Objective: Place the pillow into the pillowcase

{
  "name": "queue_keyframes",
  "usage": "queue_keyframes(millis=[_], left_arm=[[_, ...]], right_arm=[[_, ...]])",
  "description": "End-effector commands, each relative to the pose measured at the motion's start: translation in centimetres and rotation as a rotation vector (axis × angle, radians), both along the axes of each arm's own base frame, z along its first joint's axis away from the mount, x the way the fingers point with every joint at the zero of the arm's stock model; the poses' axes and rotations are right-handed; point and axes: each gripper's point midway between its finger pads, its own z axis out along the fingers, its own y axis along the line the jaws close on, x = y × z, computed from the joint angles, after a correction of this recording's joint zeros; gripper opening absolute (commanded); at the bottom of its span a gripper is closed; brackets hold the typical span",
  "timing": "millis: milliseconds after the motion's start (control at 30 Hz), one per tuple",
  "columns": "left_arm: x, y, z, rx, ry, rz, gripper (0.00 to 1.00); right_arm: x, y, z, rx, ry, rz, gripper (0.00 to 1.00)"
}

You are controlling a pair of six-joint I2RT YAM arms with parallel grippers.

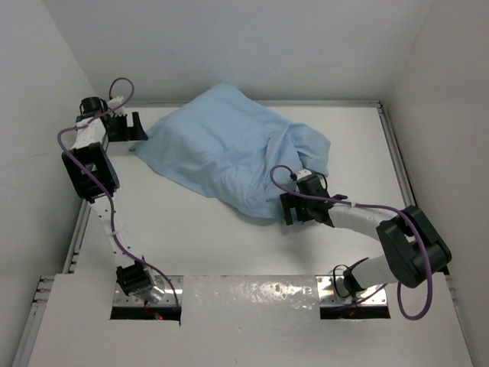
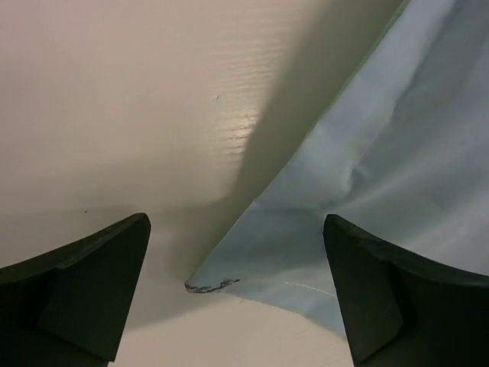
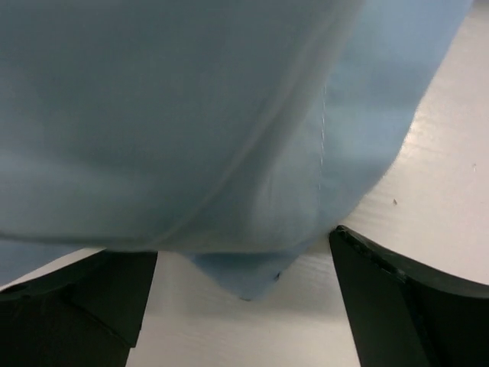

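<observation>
Bulging pillowcase (image 1: 229,153) lies slantwise, far-left to near-right.
The left gripper (image 1: 134,126), jaws spread, sits at its left tip by the far-left corner of the bench (image 1: 229,252); the right gripper (image 1: 299,202), also spread, is close against its near-right end. No pillow shows; it is likely inside.

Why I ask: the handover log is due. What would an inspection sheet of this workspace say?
Surface: white table, with a few tiny specks in the wrist views.
Job's things: pillowcase lies at far centre, light blue face up and bulging; pillow not visible, likely inside.
Clutter: nothing seen.
Grippers: left gripper has its jaws open astride a pillowcase corner; right gripper has its jaws open astride the near edge; neither is clamped.
Cables: purple cables loop loosely along both arms.
Surroundings: white walls on three sides.
</observation>
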Motion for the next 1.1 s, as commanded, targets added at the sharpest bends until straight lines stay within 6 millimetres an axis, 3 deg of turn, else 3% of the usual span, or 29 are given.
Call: queue_keyframes(millis=[0,67,100,133,167,200,233,300,333,400,433,467,500,533,600,633,667,733,767,867,1000,1033,1067], left_arm=[[-0.6,-1.1,-2.3,-0.053,0.02,-0.067,0.94],[-2.3,-3.3,-3.5,-0.119,0.079,-0.116,0.79],[-2.9,-3.9,-3.6,-0.142,0.088,-0.139,0.52],[-4.0,-5.0,-3.4,-0.199,0.099,-0.164,0.32],[-4.4,-5.4,-3.0,-0.22,0.099,-0.171,0.09],[-5.3,-5.8,-3.1,-0.251,0.111,-0.17,0.0],[-5.2,-6.3,-1.8,-0.287,0.073,-0.187,0.0],[-4.6,-5.6,3.1,-0.305,-0.031,-0.186,0.0],[-4.4,-5.6,6.0,-0.336,-0.091,-0.197,0.0],[-3.9,-3.6,15.0,-0.318,-0.256,-0.158,0.0],[-3.5,-2.8,18.9,-0.294,-0.362,-0.163,0.0],[-4.9,-1.7,25.0,-0.289,-0.451,-0.11,0.0],[-5.8,-1.5,29.4,-0.282,-0.541,-0.119,0.0],[-7.8,-0.1,36.1,-0.185,-0.719,-0.129,0.0],[-11.0,-0.1,42.1,-0.262,-0.809,-0.093,0.0],[-13.9,0.4,47.5,-0.133,-0.975,-0.118,0.0],[-15.6,0.2,49.5,-0.166,-0.995,-0.088,0.0],[-19.5,0.4,53.5,-0.068,-1.081,-0.079,0.0],[-20.8,0.1,54.8,-0.077,-1.086,-0.069,0.0],[-25.1,-1.1,57.9,-0.02,-1.122,-0.069,0.0],[-26.2,-2.3,57.5,-0.044,-1.065,-0.099,0.0],[-26.1,-3.6,57.2,-0.047,-1.052,-0.159,0.0],[-26.6,-6.2,55.6,-0.01,-0.978,-0.319,0.0]], right_arm=[[2.1,1.3,0.6,0.075,-0.095,-0.045,0.91],[2.1,1.5,0.5,0.097,-0.102,-0.066,0.64],[2.5,1.7,0.9,0.113,-0.12,-0.077,0.52],[2.7,2.0,1.1,0.131,-0.123,-0.09,0.25],[2.8,2.0,1.3,0.138,-0.129,-0.091,0.08],[3.0,2.2,1.9,0.151,-0.143,-0.092,0.0],[3.2,2.4,2.5,0.166,-0.154,-0.094,0.0],[3.8,2.9,5.7,0.206,-0.211,-0.077,0.0],[4.4,2.9,7.7,0.223,-0.256,-0.085,0.0],[6.5,2.3,14.4,0.272,-0.401,-0.135,0.0],[7.0,1.7,19.6,0.326,-0.517,-0.161,0.0],[7.8,1.0,25.9,0.373,-0.623,-0.181,0.0],[8.3,-1.0,29.9,0.375,-0.703,-0.213,0.0],[7.7,-2.3,37.8,0.414,-0.854,-0.218,0.0],[6.7,-5.2,42.7,0.307,-0.944,-0.238,0.0],[6.3,-5.8,44.8,0.278,-0.977,-0.24,0.0],[4.7,-6.6,49.0,0.279,-1.032,-0.245,0.0],[3.2,-7.3,52.2,0.279,-1.077,-0.24,0.0],[1.4,-7.9,55.0,0.301,-1.129,-0.243,0.0],[-2.6,-9.9,59.2,0.332,-1.253,-0.282,0.0],[-6.1,-12.1,60.9,0.329,-1.336,-0.335,0.0],[-6.1,-12.0,60.5,0.334,-1.317,-0.33,0.0],[-5.7,-11.4,60.2,0.362,-1.291,-0.324,0.0]])
